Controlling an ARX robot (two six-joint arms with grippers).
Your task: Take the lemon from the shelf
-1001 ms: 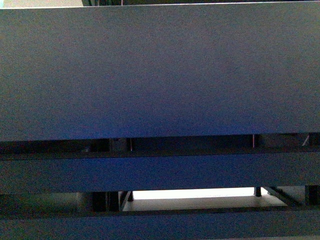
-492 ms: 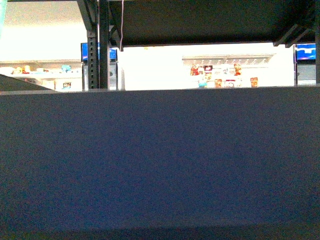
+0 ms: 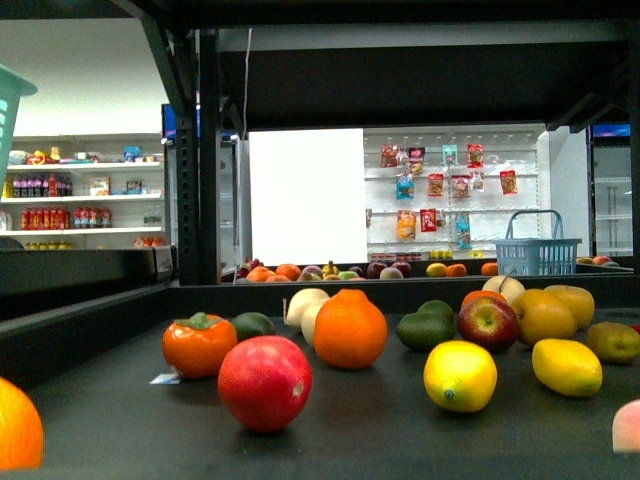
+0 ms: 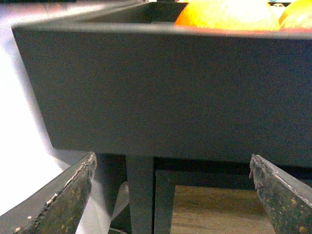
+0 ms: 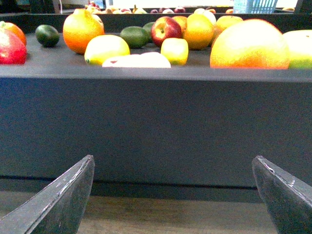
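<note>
One lemon past shelf lip, orange nr

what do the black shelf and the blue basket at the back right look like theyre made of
The shelf looks like sheet metal with a matte black painted finish: thin flat lips, crisp folded edges and a perforated upright. The exact coating is unclear. The blue basket looks like moulded plastic: even colour, open lattice walls and a thin hoop handle.

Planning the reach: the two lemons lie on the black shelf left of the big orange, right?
Not quite. The front view shows the near lemon and the far lemon on the black shelf right of the big orange, not left.
</note>
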